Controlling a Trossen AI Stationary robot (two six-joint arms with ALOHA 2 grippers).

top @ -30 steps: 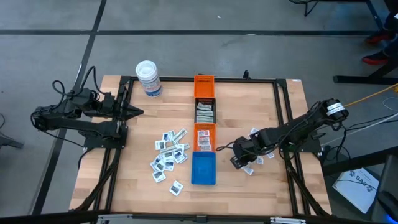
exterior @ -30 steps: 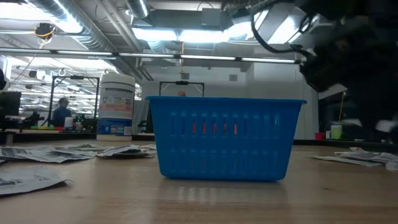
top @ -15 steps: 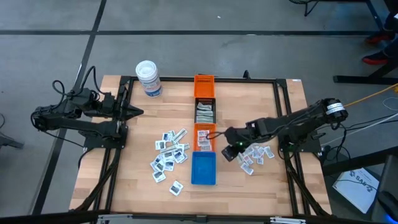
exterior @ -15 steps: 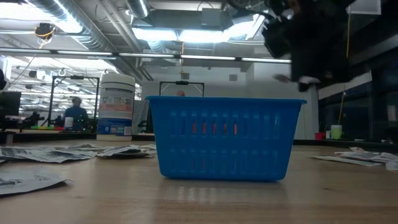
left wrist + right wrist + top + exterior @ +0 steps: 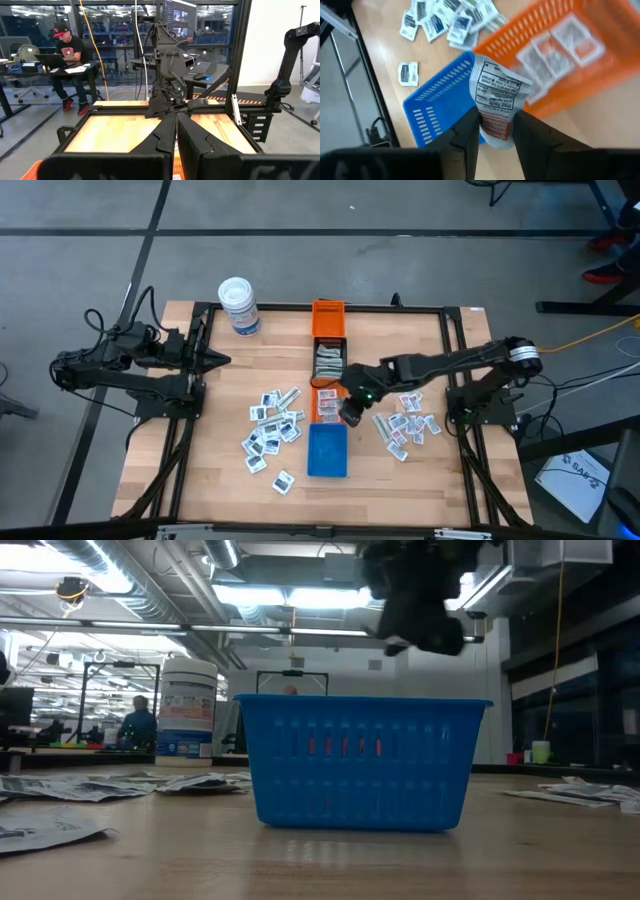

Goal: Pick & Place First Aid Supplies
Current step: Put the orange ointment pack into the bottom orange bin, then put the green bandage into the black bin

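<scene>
My right gripper (image 5: 349, 412) hangs above the seam between the near orange bin (image 5: 329, 395) and the blue bin (image 5: 327, 451), shut on a white packet (image 5: 495, 92) with black and red print. In the low view it shows high over the blue bin (image 5: 365, 760). Loose packets lie flat in one pile left of the bins (image 5: 272, 428) and another on their right (image 5: 405, 423). The orange bin (image 5: 560, 50) holds several packets. My left gripper (image 5: 215, 361) waits shut at the table's left edge. My right gripper pinches the packet by its red-printed end (image 5: 496, 131) between its two fingers (image 5: 467, 131), coming from above and pointing down. The packet is lifted clear of the table, and its crumpled black-printed end (image 5: 497, 80) sticks out past the fingertips over the bins.
A white tub with a blue label (image 5: 239, 305) stands at the far left corner. A row of bins runs down the table's middle: orange (image 5: 328, 318), black with pale strips (image 5: 330, 360), orange, blue. Bare wood lies near the right edge and the near edge.
My right gripper has risen from the pile of packets on the right and travelled toward the table's left and slightly toward its far edge, carrying the packet, until it is over the orange and blue bins. The left arm has kept still.
</scene>
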